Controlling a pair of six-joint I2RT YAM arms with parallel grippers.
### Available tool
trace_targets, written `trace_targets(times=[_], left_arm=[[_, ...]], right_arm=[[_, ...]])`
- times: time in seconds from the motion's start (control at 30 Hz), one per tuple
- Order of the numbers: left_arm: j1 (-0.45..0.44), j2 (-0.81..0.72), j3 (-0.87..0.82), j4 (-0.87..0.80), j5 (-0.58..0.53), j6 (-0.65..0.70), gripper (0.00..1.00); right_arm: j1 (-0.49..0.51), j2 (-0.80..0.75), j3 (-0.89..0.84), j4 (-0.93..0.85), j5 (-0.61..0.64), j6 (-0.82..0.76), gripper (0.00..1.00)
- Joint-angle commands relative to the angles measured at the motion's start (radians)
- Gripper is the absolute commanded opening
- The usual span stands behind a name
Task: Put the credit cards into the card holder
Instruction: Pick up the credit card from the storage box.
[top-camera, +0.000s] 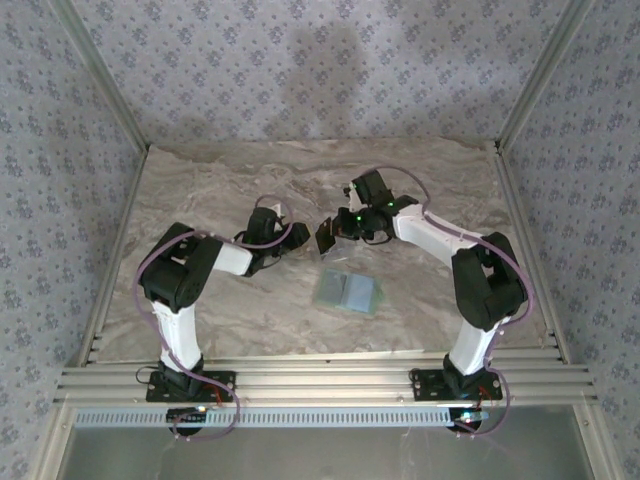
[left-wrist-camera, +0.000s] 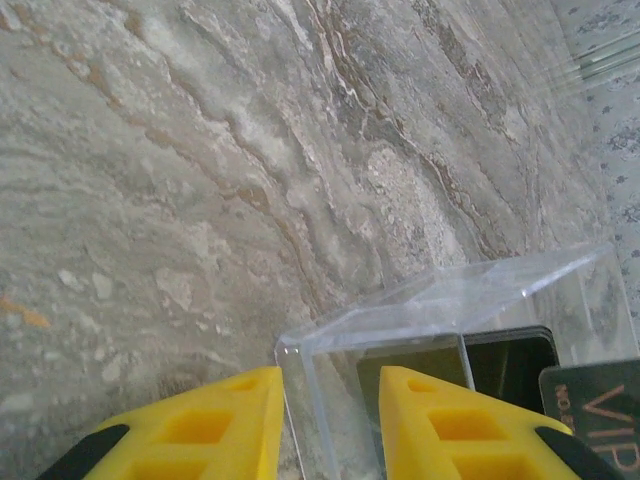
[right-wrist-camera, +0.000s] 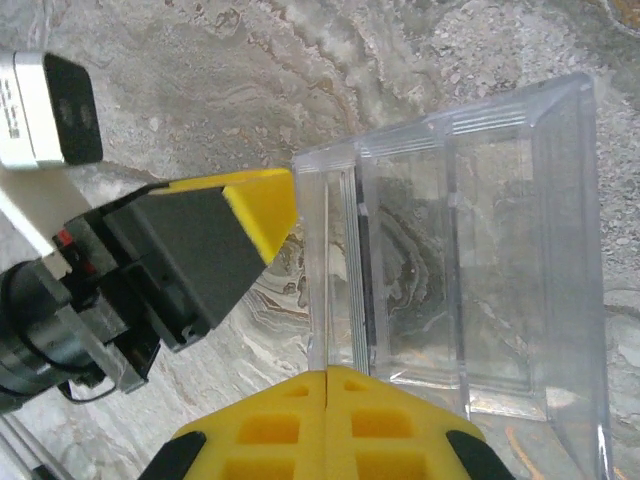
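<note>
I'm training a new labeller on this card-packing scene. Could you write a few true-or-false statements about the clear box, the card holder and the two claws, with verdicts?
1. The card holder lies flat on the table, with nothing gripping it. True.
2. The right claw has its fingers spread wide. False: they are pressed together at the edge of the clear box.
3. A dark card sits inside the clear box. True.
4. The two claws work at opposite ends of the table. False: the left claw and the right claw meet near the middle, both at the clear box.
</note>
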Motion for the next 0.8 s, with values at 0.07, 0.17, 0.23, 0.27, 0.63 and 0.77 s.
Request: trace_targets(times=[0.07,0.17,0.23,0.27,0.63,0.77], left_arm=[[-0.045,-0.069,-0.041,-0.178,0.023,0.058,0.36],[-0.063,-0.112,-0.050,-0.217,0.002,0.086,0.37],[-0.074,-0.145,-0.062,-0.239,-0.004,0.100,0.38],[-0.078,-0.166,-0.067,-0.254,-0.009,0.111,0.39],[-0.200,-0.362,-0.065,-0.515,-0.156,0.275,0.50],[-0.231,-0.342,-0.041,-0.560,-0.163,0.308,0.52]], right_arm=[[-0.014,-0.034,-0.025,0.032,-0.031,0.080,0.00],[-0.013,-0.047,-0.033,0.030,-0.012,0.078,0.00],[-0.014,-0.061,-0.037,0.027,-0.010,0.074,0.00],[-0.011,-0.071,-0.040,0.025,-0.010,0.073,0.00],[0.007,-0.301,-0.171,-0.038,0.056,0.063,0.00],[0.006,-0.385,-0.278,-0.045,0.053,0.061,0.00]])
